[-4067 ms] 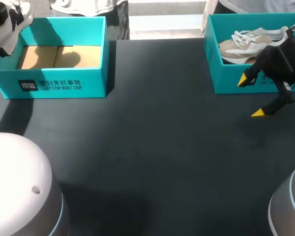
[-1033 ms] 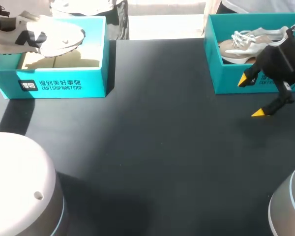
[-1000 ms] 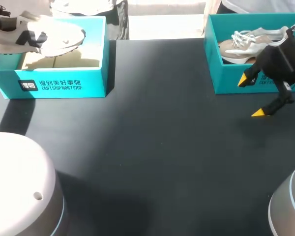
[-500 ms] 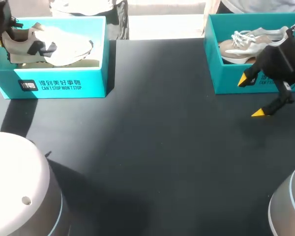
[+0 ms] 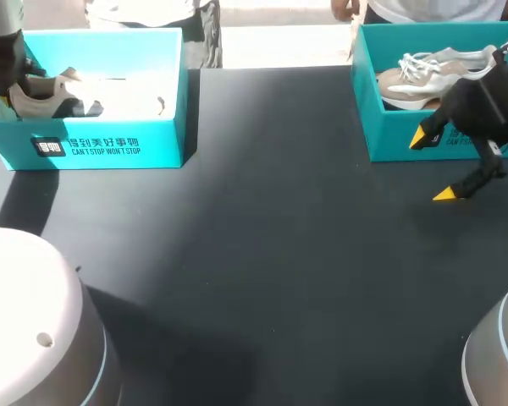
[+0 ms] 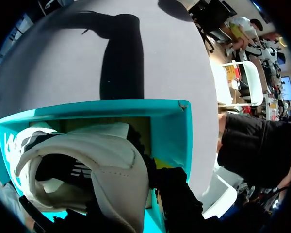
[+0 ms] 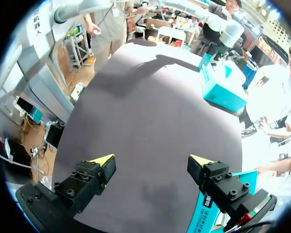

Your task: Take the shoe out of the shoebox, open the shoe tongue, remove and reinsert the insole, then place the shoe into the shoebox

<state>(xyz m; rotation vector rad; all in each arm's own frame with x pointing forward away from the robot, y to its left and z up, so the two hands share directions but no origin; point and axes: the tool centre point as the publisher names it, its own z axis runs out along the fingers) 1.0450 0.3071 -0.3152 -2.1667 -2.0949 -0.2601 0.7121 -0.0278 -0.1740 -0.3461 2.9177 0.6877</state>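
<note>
The shoe is seen lying low inside the teal left shoebox, heel toward the left gripper, which is held at the box's near corner. In the left wrist view the shoe's white heel collar is pressed right up against that gripper, and the jaws are still clenched on it. The right gripper is held above the dark surface, just in front of the right shoebox, its jaws spread wide and empty. A second shoe with white laces is left lying in that box. The task is judged to be at its last step: the shoe is in the box, and only release and withdrawal seem to be left. The insole's seating cannot be checked.
</note>
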